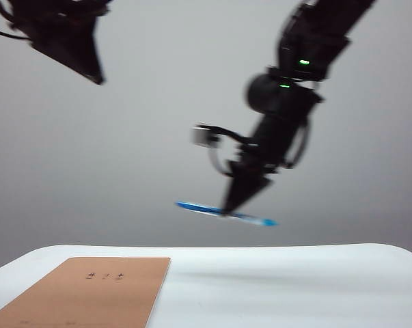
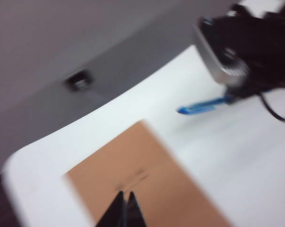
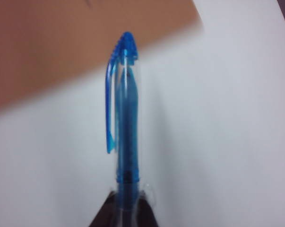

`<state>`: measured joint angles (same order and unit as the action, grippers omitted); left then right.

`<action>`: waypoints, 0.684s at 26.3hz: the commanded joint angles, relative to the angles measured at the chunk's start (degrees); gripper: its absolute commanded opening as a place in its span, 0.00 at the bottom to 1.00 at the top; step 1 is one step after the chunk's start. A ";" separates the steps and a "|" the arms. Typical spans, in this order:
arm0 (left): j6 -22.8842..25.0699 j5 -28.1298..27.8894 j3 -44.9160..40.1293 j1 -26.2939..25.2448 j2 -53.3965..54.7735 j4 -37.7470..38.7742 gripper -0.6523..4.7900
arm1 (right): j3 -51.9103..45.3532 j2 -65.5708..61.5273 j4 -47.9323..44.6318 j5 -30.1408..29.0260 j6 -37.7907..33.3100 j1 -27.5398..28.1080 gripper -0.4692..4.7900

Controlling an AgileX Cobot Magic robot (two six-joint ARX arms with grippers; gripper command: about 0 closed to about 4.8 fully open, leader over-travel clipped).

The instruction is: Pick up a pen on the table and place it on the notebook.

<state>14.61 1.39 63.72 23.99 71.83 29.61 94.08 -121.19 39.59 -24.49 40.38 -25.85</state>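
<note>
The pen [image 1: 226, 213] hangs level above the table [image 1: 294, 287], pinched mid-barrel in the right gripper [image 1: 227, 208], right of the notebook [image 1: 89, 294]; the left gripper [image 2: 125, 210], tips seemingly together, hovers over the blurred cover

Blue pen [image 1: 226, 213] airborne, level; notebook [image 1: 89, 294] flat on table [image 1: 294, 287].

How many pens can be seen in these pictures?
1. The pen is in the air above the table, held by the right gripper, beside the notebook. No other pen shows.
</note>
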 commanded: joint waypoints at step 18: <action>5.09 5.18 0.04 -13.25 -21.64 26.05 0.11 | 25.38 -22.08 -6.64 -2.45 -17.51 -15.12 0.09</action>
<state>19.57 6.20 63.75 10.79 51.07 55.72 118.37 -142.28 30.50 -26.41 23.33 -40.84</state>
